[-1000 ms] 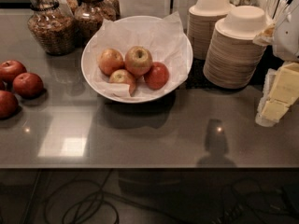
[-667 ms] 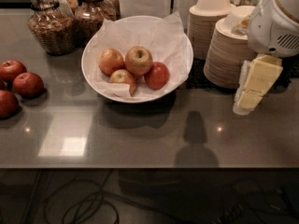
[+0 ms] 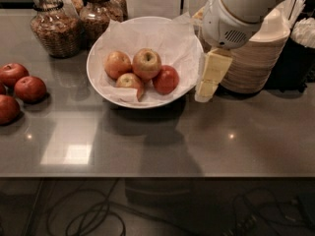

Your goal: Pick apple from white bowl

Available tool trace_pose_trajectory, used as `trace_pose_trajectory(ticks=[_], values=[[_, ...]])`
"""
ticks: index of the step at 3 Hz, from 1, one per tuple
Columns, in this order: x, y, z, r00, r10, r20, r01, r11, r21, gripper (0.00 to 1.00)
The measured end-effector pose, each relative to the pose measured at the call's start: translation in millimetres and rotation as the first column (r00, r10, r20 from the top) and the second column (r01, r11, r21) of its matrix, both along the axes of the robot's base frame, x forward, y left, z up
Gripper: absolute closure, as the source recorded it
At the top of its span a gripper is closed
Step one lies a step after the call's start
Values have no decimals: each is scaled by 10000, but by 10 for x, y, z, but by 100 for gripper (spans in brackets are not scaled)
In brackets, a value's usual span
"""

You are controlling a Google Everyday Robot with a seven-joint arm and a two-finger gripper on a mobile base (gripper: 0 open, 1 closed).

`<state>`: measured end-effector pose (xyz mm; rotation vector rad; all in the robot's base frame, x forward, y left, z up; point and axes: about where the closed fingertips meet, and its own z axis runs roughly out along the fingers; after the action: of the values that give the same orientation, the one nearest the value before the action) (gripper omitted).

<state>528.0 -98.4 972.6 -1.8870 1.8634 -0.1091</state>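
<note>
The white bowl (image 3: 108, 90), wide and lined with crinkled white paper, stands at the middle back of the grey counter. It holds several apples: a yellow-red one on top (image 3: 146, 63), one at the left (image 3: 117, 64), a red one at the right (image 3: 166, 79) and one at the front (image 3: 130, 82). My gripper (image 3: 206, 85) hangs from the white arm just right of the bowl's right rim, its pale fingers pointing down at the counter. It holds nothing that I can see.
Three loose red apples (image 3: 29, 88) lie at the counter's left edge. Glass jars (image 3: 53, 27) stand at the back left. Stacks of beige disposable bowls (image 3: 256, 58) stand behind the arm at the right. Cables lie on the floor below the counter's front edge.
The arm has swung in from the right edge leftward, from beside the stacked bowls to right beside the white bowl's rim. The apples have not moved.
</note>
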Motion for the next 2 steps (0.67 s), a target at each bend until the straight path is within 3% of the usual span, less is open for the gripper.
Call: trace_pose_trajectory(ticks=[2], values=[[116,103,-93,10000,-76,57,74,9995,323,0]])
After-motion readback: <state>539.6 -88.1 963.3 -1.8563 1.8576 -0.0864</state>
